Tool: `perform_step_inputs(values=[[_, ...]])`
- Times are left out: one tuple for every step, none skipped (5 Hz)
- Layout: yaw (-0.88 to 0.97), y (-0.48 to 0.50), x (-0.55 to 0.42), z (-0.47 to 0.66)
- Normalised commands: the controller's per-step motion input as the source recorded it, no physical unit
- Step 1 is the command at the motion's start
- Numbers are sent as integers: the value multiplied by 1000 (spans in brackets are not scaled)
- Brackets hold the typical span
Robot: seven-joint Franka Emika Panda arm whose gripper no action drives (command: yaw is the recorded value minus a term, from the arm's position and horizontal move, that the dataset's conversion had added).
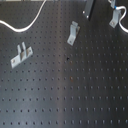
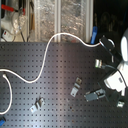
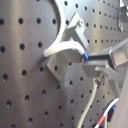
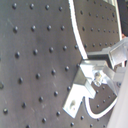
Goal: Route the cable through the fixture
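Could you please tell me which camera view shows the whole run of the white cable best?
The second exterior view: the cable curves across the board there. The first exterior view shows only two short stretches at its top edge. Both wrist views show only short stretches beside a metal clip.

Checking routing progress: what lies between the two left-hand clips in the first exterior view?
Only bare perforated board between the leftmost clip and the middle clip.

Soft, blurry, evenly lit frames
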Motion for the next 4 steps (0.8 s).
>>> perform_step_inputs(values=[[243,-132,200,0],[411,-208,426,25],[377,-245,217,175],[611,-64,87,149]])
